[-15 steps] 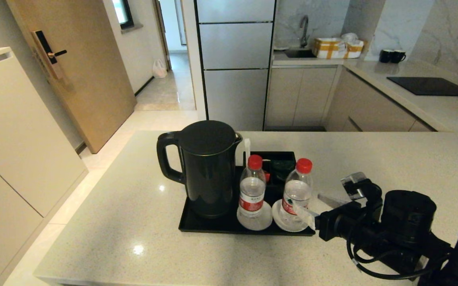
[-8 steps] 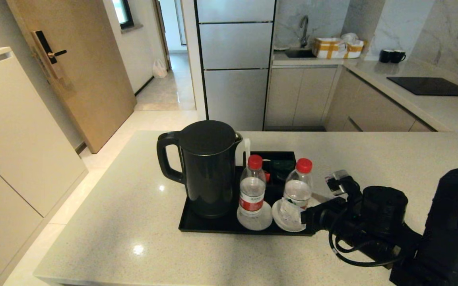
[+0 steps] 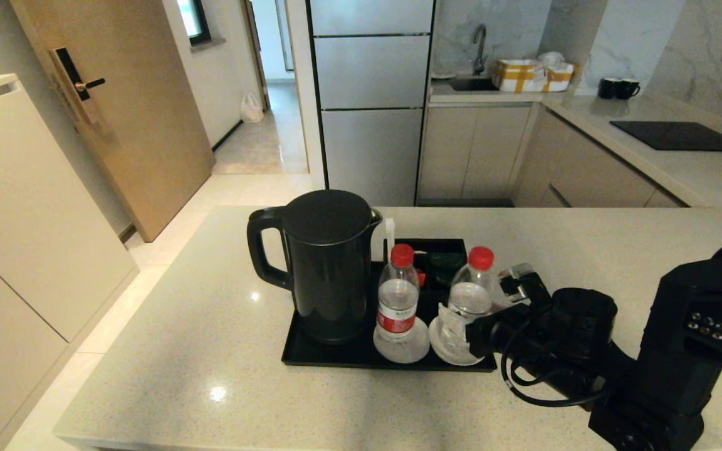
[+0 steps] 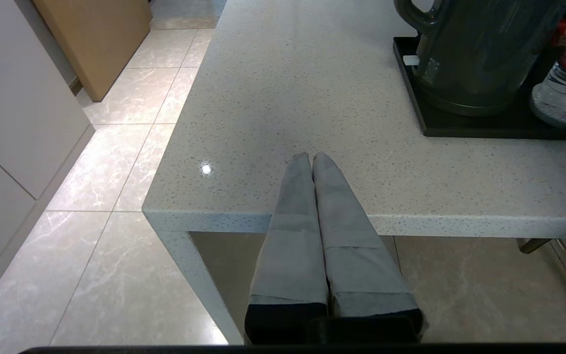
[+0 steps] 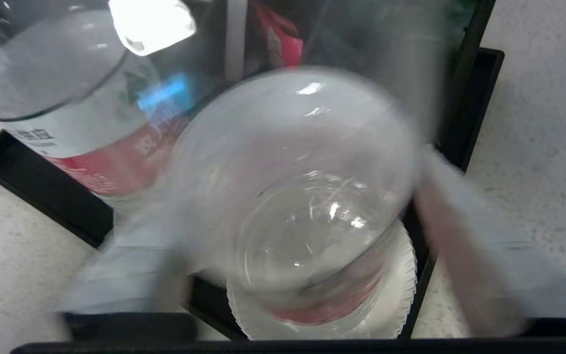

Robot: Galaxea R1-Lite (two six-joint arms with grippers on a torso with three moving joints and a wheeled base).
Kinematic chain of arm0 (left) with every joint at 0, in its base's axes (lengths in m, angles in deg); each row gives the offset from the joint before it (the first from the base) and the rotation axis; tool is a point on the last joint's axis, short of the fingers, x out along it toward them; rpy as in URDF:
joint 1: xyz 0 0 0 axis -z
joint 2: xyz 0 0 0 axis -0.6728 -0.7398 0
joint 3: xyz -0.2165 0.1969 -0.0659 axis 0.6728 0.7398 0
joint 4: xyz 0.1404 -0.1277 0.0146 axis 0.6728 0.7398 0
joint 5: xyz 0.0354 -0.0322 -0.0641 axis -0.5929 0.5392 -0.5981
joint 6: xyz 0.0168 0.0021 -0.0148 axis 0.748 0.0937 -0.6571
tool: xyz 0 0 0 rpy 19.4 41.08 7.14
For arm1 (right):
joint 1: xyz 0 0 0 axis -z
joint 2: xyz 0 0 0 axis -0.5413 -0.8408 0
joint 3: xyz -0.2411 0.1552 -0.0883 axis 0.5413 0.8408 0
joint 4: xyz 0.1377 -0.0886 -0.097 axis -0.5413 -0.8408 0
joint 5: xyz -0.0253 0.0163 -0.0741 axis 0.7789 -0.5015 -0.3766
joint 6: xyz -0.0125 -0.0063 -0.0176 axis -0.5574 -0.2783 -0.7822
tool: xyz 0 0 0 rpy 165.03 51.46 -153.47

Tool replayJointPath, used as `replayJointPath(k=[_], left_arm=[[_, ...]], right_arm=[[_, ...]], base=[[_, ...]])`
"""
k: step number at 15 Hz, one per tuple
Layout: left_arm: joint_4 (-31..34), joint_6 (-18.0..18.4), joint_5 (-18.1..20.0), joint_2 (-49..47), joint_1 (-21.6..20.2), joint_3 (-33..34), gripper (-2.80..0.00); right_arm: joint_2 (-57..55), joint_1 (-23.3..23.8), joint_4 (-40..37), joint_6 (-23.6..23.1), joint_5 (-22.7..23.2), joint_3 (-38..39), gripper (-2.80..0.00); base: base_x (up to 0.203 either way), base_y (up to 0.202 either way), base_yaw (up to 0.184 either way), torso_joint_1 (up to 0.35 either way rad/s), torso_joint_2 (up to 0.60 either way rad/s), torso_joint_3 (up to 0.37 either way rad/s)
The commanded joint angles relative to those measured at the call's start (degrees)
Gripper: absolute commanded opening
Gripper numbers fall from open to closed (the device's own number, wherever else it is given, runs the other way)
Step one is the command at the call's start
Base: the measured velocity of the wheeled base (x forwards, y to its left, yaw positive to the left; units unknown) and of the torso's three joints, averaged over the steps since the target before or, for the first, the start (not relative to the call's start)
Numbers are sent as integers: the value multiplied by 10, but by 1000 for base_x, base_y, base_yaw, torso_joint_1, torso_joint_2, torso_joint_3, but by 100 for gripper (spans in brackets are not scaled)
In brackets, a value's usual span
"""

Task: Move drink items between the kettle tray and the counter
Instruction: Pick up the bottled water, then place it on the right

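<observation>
Two small clear water bottles with red caps stand on white coasters on the black kettle tray (image 3: pixel 323 358). My right gripper (image 3: pixel 479 300) reaches in from the right and is open, with one finger on each side of the right bottle (image 3: pixel 470 293) at label height. In the right wrist view this bottle (image 5: pixel 293 196) fills the space between the blurred fingers, over its coaster (image 5: pixel 403 305). The left bottle (image 3: pixel 397 300) stands free beside it. A dark green sachet (image 3: pixel 445 260) lies in a compartment at the tray's far end. My left gripper (image 4: pixel 311 156) is shut and empty over the counter's near left edge.
The tall black kettle (image 3: pixel 326 269) takes up the left half of the tray, close to the left bottle. The beige speckled counter (image 3: pixel 210 351) lies bare to the left, right and front of the tray. Its near edge (image 4: pixel 410 223) drops to the tiled floor.
My right arm has moved left toward the tray, and its fingers now straddle the right bottle. The bottle's cap has shifted very slightly. The left bottle and kettle have not moved.
</observation>
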Motion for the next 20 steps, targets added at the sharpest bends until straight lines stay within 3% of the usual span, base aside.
replayJointPath(k=[1, 9, 12, 16, 18, 20], left_arm=[[0, 0, 0, -1, 0, 1, -280], [0, 1, 0, -1, 0, 1, -280], [0, 0, 0, -1, 0, 1, -280], [0, 0, 0, -1, 0, 1, -280], [0, 1, 0, -1, 0, 1, -280], [0, 0, 0, -1, 0, 1, -280]], right_arm=[[2, 0, 4, 0, -1, -2, -280], [66, 4, -18, 4, -16, 14, -280], [214, 41, -155, 3, -26, -9, -280], [403, 172, -472, 0, -33, -82, -280], [414, 276, -505, -16, -41, -88, -280], [388, 367, -486, -28, -43, -80, -280]], base=[[0, 0, 0, 0, 0, 0], [0, 0, 0, 0, 0, 0], [0, 0, 0, 0, 0, 0], [0, 0, 0, 0, 0, 0], [0, 0, 0, 0, 0, 0], [0, 0, 0, 0, 0, 0]])
